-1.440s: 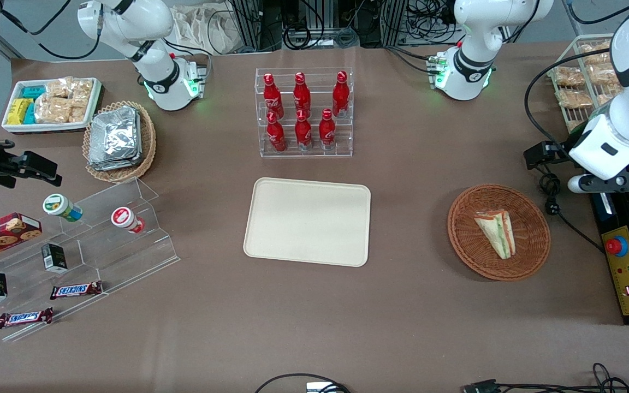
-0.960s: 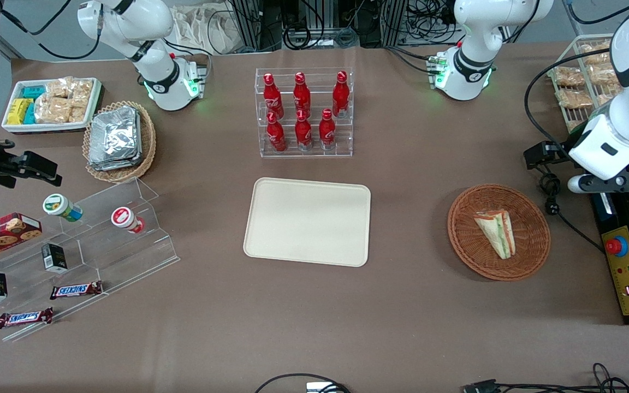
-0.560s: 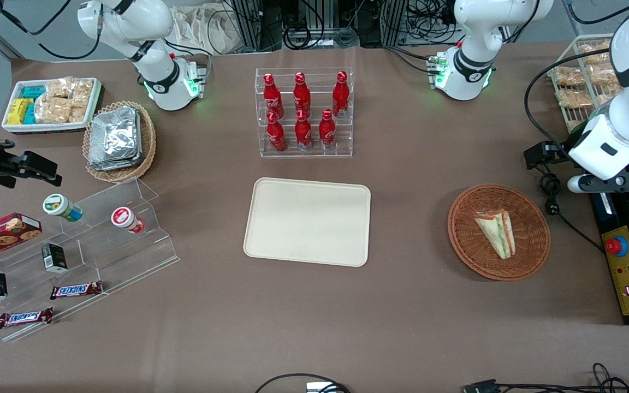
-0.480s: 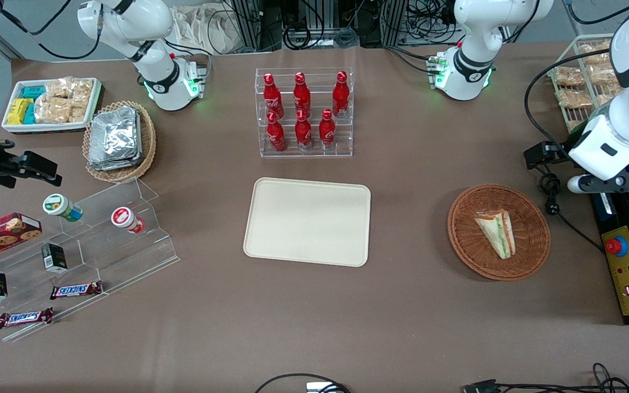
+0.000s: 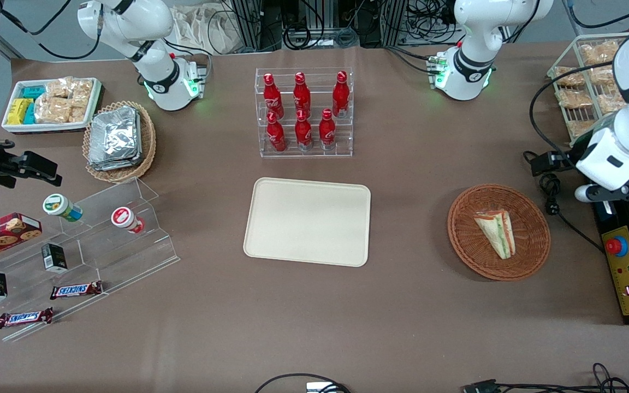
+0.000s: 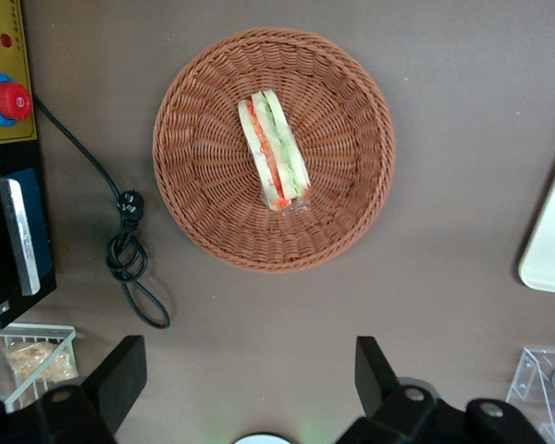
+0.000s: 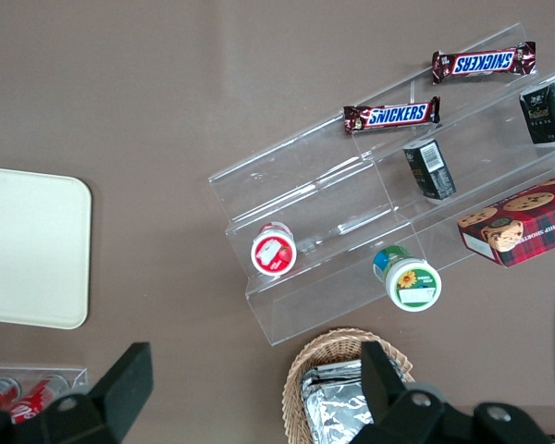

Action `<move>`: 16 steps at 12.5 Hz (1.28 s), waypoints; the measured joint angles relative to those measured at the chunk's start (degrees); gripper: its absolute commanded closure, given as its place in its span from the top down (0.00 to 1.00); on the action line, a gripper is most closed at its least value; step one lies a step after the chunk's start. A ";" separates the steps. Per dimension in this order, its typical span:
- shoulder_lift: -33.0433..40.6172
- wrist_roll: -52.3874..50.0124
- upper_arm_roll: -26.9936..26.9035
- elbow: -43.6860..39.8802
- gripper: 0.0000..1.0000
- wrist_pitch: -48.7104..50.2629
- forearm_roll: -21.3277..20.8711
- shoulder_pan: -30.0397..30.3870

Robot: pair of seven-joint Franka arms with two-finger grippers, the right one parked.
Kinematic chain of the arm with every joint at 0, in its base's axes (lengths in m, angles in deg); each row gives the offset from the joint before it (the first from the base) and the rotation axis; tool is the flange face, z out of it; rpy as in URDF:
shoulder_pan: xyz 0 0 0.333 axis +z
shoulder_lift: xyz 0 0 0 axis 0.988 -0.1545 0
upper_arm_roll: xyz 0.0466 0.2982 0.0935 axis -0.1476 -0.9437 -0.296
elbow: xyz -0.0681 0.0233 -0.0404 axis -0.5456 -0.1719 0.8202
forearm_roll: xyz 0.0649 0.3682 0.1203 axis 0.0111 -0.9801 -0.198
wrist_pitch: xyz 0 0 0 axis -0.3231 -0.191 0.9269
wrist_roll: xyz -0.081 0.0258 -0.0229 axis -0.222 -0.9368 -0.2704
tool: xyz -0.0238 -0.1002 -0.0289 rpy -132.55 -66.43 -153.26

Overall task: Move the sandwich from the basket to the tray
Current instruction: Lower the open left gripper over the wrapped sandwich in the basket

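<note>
The sandwich, a wrapped white-bread wedge with green and orange-pink layers, lies in the round reddish-brown wicker basket toward the working arm's end of the table. In the left wrist view the sandwich lies alone in the basket. The cream tray sits bare at mid-table; one corner of the tray shows in the wrist view. My gripper hangs open high over bare table beside the basket, holding nothing. In the front view the gripper is farther from the camera than the basket.
A black cable with a plug lies beside the basket. A yellow box with a red stop button sits at the table edge. A wire rack of snack packets and a clear rack of red bottles stand farther back.
The working arm has shifted slightly toward its end of the table and a little nearer the camera. The sandwich, basket and tray have not moved.
</note>
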State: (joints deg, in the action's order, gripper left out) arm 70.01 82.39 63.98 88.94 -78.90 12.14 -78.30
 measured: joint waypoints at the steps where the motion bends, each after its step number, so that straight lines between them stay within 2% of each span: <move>1: -0.46 0.00 -0.09 1.55 1.00 -2.16 0.00 0.20; 9: -15.46 -5.20 -0.28 3.84 1.00 -16.80 0.04 1.68; 12: -21.27 -10.27 -0.21 3.90 1.00 -20.69 0.07 1.71; 16: -26.02 -11.82 -0.18 3.88 1.00 -24.12 0.09 1.71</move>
State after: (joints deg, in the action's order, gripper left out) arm 43.98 70.57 63.79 92.82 -103.01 12.23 -76.59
